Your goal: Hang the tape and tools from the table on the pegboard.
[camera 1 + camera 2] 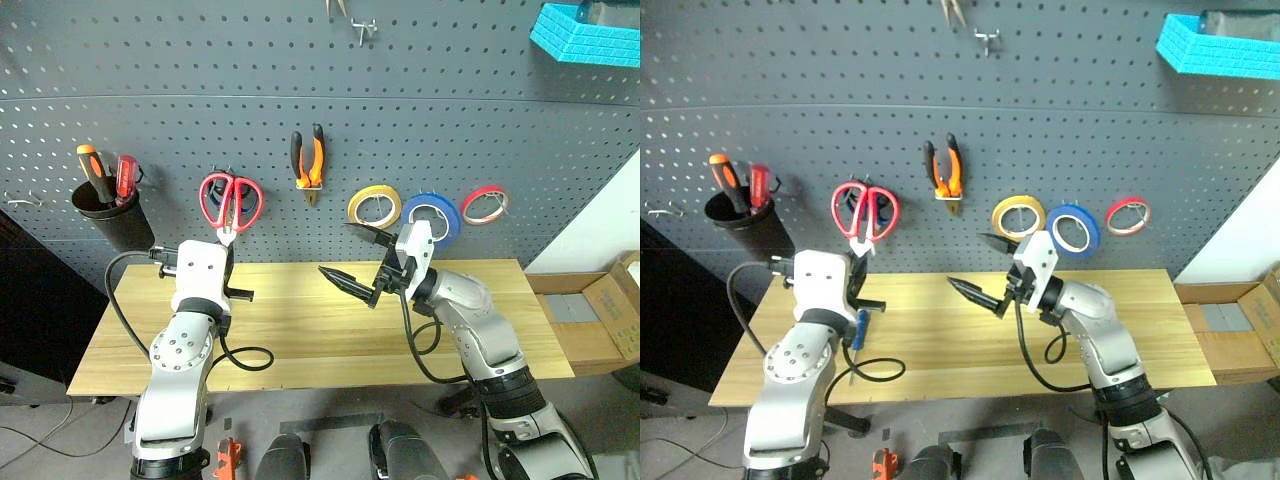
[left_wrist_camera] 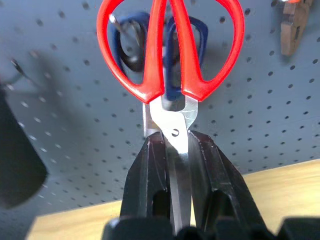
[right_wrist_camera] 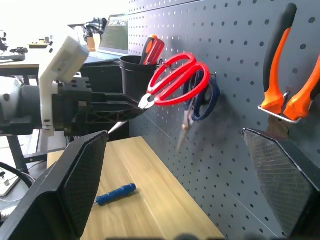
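Left tool point(image 2: 179, 150) clamped on steel blades of red-handled scissors point(image 1: 231, 201), handles up against pegboard point(image 1: 300, 110). Seat one handle loop over hook before release. Right tool point(image 1: 362, 262) wide open, empty. Blue-handled screwdriver point(image 3: 116, 193) remains on surface point(image 1: 300, 340).

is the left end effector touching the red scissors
Touching. In the left wrist view the left end effector is shut on the steel blades of the red scissors, both black fingers pressed against them.
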Robot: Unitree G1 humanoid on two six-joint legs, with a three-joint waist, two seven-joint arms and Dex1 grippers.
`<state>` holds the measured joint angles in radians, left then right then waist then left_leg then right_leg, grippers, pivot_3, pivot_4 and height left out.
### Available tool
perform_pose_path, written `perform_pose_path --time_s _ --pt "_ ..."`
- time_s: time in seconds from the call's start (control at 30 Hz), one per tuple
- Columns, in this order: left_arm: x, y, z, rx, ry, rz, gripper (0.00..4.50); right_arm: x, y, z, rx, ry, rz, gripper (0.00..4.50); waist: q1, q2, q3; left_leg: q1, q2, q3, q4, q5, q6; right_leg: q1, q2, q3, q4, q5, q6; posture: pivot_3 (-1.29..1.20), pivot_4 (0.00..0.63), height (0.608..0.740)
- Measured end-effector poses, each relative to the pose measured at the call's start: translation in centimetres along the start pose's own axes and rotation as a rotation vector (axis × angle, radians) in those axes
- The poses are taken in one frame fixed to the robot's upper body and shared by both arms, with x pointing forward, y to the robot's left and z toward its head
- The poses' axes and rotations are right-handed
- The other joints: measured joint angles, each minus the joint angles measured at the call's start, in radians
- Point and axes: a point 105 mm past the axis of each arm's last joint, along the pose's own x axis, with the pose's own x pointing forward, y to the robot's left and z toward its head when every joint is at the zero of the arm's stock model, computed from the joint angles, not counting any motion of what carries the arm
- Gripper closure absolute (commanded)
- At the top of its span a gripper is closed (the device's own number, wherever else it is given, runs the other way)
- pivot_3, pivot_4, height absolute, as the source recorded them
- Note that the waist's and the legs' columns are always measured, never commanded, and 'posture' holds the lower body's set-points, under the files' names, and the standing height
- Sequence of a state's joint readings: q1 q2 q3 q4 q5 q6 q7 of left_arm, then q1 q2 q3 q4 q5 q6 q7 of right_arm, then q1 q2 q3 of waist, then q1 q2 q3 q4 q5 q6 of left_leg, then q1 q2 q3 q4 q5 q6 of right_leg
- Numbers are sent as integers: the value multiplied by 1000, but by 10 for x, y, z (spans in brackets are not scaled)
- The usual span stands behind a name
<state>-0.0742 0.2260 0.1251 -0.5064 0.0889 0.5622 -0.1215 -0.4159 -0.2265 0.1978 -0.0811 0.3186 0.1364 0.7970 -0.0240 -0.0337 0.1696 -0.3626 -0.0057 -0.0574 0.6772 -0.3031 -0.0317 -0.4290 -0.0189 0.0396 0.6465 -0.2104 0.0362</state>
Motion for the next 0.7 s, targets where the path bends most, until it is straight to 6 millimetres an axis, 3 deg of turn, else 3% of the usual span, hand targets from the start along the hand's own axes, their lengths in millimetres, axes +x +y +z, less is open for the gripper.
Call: perform_pose_path --time_s 0.17,0.57,0.63,0.7 --pt "4 -4 -2 -45 34 -22 4275 -1 0 -1 -1 7 1 0 0 0 -2 0 0 0 0 0 0 0 0 0 1 0 0 24 95 740" --pt "4 -16 -20 -95 110 -79 128 -4 2 -5 7 16 2 0 -2 1 -6 2 0 0 0 0 0 2 0 0 0 0 0 11 114 740" --pt "-1 -18 -32 -112 147 -76 37 -5 3 -6 7 25 6 0 -3 1 -6 2 0 0 0 0 0 2 0 0 0 0 0 5 124 740" --pt "-11 -20 -59 -159 239 -64 37 -6 9 -12 -2 51 45 0 -7 2 -6 5 0 0 0 0 0 4 0 1 0 0 0 1 139 740"
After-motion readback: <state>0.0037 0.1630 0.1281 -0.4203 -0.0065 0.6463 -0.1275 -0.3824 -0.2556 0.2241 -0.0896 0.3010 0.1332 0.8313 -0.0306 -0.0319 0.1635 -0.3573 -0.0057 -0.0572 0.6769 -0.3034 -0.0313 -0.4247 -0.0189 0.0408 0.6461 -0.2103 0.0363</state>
